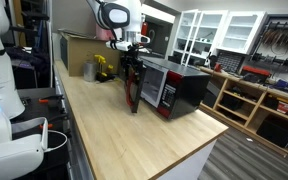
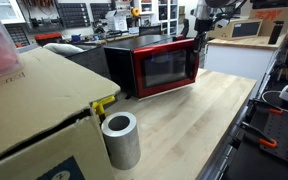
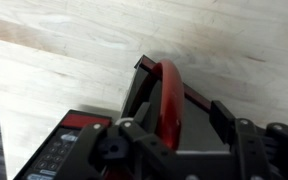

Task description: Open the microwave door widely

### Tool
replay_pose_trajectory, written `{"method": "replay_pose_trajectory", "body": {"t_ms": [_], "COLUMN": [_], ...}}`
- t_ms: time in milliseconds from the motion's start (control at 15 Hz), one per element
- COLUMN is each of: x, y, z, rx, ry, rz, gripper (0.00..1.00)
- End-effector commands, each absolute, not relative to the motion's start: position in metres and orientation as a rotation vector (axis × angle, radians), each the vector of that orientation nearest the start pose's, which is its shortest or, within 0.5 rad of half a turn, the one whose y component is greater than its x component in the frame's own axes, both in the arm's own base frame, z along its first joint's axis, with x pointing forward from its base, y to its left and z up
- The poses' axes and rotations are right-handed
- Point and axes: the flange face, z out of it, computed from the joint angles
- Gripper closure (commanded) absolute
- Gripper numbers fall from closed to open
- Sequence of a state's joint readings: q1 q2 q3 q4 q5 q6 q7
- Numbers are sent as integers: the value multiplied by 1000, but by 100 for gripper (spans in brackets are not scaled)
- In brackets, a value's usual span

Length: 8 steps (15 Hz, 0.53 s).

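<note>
Claw (image 1: 133,62) hangs at the free edge of the microwave door (image 1: 133,92), jaws apart and standing either side of the door's red handle in the wrist view, with nothing clamped that I can see; the door stands out at well under a right angle from the microwave (image 1: 184,88), edge-on in an exterior view, with the black casing at its three o'clock; I judge the door a stiff, light panel that swings freely on its hinge; its glossy red frame looks slippery and the dark glass is best not struck; the place to take it is the outer edge, far from the hinge, pushing on the black inner side or hooking the handle; a hard tug might slide the whole oven; the control panel (image 3: 56,152) shows at eight o'clock in the wrist view; the microwave rests on a pale wooden counter (image 1: 114,140); in an exterior view a cardboard box (image 2: 34,110) fills the frame at eight o'clock, well apart from the oven, with a grey cylinder (image 2: 120,140) at six o'clock just beside it.
</note>
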<state>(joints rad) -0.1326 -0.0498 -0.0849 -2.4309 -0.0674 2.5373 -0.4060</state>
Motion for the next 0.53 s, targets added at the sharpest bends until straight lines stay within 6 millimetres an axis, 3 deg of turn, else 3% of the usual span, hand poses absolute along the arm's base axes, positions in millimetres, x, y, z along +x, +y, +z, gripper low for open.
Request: {"method": "replay_pose_trajectory", "body": {"t_ms": [0,333,467], "x": [421,367,358], "y": [-92,-105,-121], "z": [370,427,453], "rx": [-3130,-3074,-3060], "ry": [-618,-856,-926], "rz": [-260,-312,-359], "gripper": [3,0,0]}}
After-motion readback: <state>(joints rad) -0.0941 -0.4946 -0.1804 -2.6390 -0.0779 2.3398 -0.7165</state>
